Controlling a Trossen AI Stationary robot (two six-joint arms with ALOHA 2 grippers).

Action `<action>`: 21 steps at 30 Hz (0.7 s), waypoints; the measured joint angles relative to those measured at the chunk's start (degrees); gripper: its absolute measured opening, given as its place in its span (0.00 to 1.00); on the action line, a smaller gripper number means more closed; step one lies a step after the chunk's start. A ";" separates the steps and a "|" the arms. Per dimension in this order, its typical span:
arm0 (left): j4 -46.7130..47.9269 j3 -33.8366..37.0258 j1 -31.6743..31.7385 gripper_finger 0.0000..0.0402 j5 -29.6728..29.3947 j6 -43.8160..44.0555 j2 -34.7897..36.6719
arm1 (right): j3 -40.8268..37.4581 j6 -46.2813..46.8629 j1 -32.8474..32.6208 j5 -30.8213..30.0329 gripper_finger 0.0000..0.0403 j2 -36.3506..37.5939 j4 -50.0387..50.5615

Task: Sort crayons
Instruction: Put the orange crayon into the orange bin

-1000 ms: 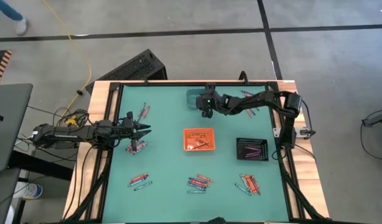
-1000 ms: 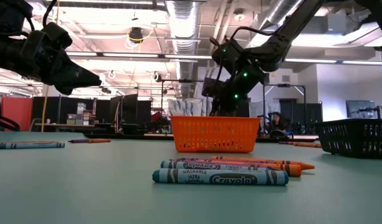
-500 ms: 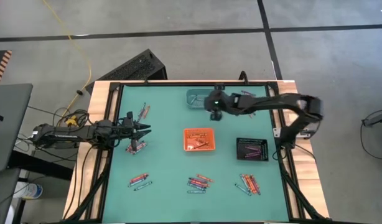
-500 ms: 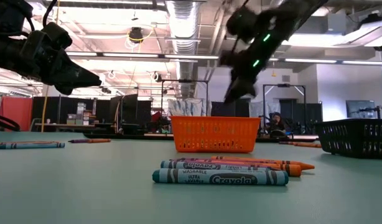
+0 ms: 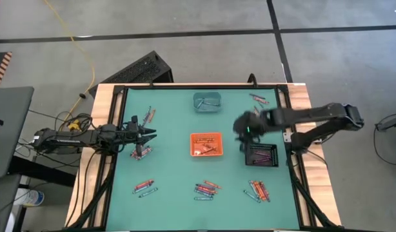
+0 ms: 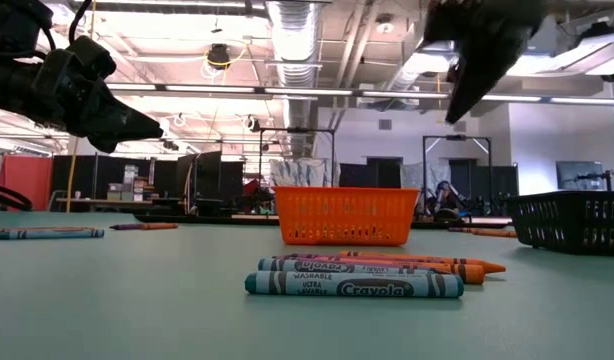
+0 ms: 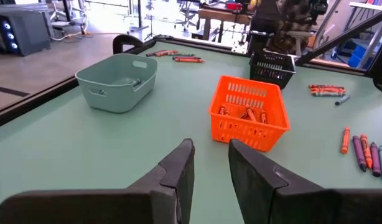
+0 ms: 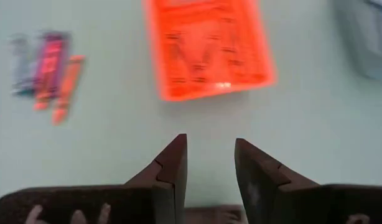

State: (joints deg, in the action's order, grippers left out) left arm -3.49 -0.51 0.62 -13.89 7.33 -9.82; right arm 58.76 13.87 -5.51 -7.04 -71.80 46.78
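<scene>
Our right claw (image 5: 244, 132) open & empty betw. orange tray (image 5: 206, 144) & black tray (image 5: 261, 154); left claw (image 5: 150, 134) apart, empty, above desk (image 5: 172, 174) edge crayons (image 5: 140, 152).

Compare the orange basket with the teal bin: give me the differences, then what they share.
Colour: the orange basket is bright orange, the teal bin pale grey-green.
Walls: the basket's are slotted mesh; the bin's are solid, with a handle cut-out.
Place: in the high view the basket sits mid-table, the bin near the far edge.
Contents: several crayons show in the basket; only a couple in the bin.
Shared: both are small open-topped containers standing upright.
</scene>
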 joint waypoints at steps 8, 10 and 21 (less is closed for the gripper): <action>0.00 0.00 0.00 0.22 0.01 0.00 0.00 | 0.00 7.00 -24.25 -9.40 0.32 -11.80 -11.46; 0.02 0.00 0.00 0.22 0.00 0.00 0.00 | -0.55 5.97 -27.61 -9.45 0.32 -15.72 -17.10; 0.00 0.00 0.00 0.22 0.00 0.00 0.00 | -2.92 0.65 -29.19 -8.29 0.32 -24.97 -36.90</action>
State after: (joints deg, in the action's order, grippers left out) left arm -3.49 -0.51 0.62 -13.89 7.33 -9.82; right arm 55.84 14.52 -34.70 -15.33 -96.76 9.89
